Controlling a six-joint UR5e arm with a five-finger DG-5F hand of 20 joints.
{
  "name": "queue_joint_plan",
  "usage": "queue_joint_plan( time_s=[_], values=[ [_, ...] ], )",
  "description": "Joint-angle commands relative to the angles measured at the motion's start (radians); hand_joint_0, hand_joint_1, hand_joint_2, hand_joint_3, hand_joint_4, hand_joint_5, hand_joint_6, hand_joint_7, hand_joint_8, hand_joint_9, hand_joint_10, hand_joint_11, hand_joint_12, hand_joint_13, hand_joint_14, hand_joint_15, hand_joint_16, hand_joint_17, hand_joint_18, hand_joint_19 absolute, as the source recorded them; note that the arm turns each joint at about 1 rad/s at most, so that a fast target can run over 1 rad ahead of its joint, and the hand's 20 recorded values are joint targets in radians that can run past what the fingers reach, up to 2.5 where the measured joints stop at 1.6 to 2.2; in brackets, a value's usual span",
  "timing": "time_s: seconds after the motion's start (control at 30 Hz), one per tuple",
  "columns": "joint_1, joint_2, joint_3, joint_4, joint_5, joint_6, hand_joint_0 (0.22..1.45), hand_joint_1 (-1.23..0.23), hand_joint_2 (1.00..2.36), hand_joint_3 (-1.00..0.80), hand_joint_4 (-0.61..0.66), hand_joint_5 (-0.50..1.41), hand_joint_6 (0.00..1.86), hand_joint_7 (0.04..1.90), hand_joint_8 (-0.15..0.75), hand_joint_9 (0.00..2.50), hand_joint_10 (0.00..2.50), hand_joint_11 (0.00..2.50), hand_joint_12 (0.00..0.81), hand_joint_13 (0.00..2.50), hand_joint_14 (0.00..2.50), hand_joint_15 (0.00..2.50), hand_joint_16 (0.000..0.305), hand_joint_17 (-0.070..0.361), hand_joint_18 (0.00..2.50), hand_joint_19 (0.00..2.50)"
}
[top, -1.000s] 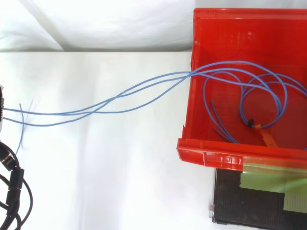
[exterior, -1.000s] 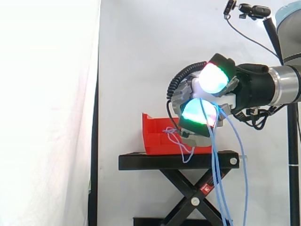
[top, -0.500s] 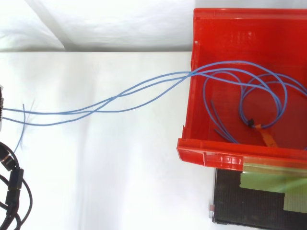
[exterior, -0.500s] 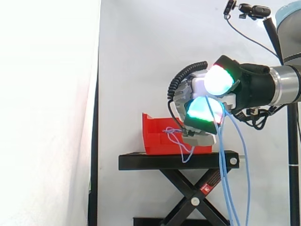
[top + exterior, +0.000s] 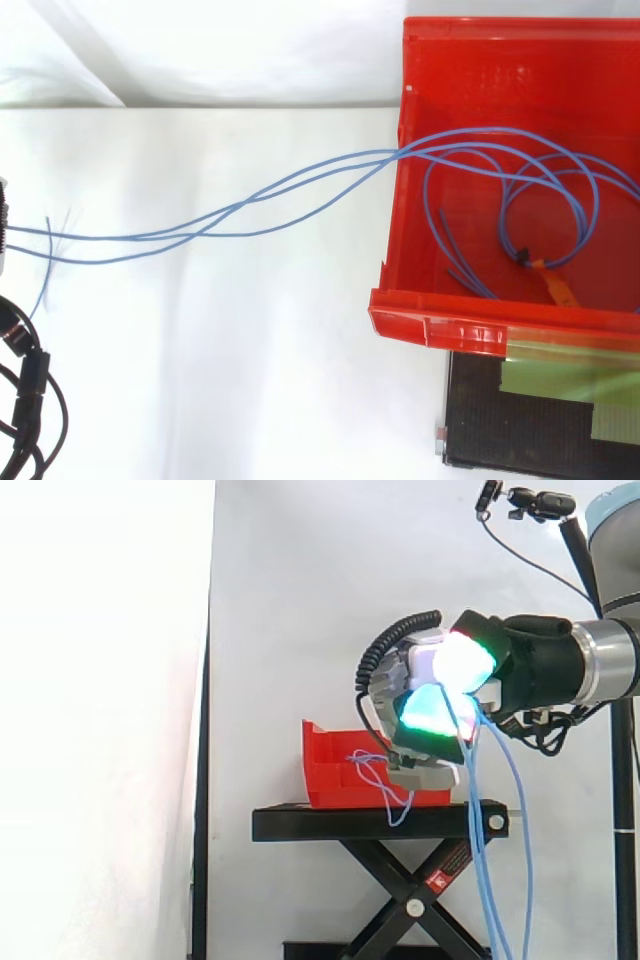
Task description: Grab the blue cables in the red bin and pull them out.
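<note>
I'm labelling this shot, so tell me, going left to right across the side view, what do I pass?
White curtain → red bin → robot hand, shut on the blue cables → robot arm.

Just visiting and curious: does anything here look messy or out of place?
Only the blue cables: they spill over the side wall of the red bin, with loops lying inside, and strands dangle from the robot hand past the black stand. Nothing looks broken or spilled.
</note>
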Motion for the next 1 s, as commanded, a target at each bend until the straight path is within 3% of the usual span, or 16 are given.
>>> queue_joint_plan(
  time_s=[0.0,0.97],
  values=[
    [0.001,0.000,0.001,0.000,0.000,0.000,0.89,-0.98,1.00,-1.00,0.28,0.88,0.51,0.55,0.294,1.17,0.30,1.53,0.328,1.22,1.86,0.87,0.041,0.092,1.01,1.22],
    [0.001,-0.001,0.001,0.000,0.000,0.000,1.05,-1.06,1.00,-0.89,0.28,0.60,0.96,0.28,0.292,0.97,0.56,1.38,0.329,1.13,2.01,0.79,0.042,0.095,0.95,1.22]
  ],
)
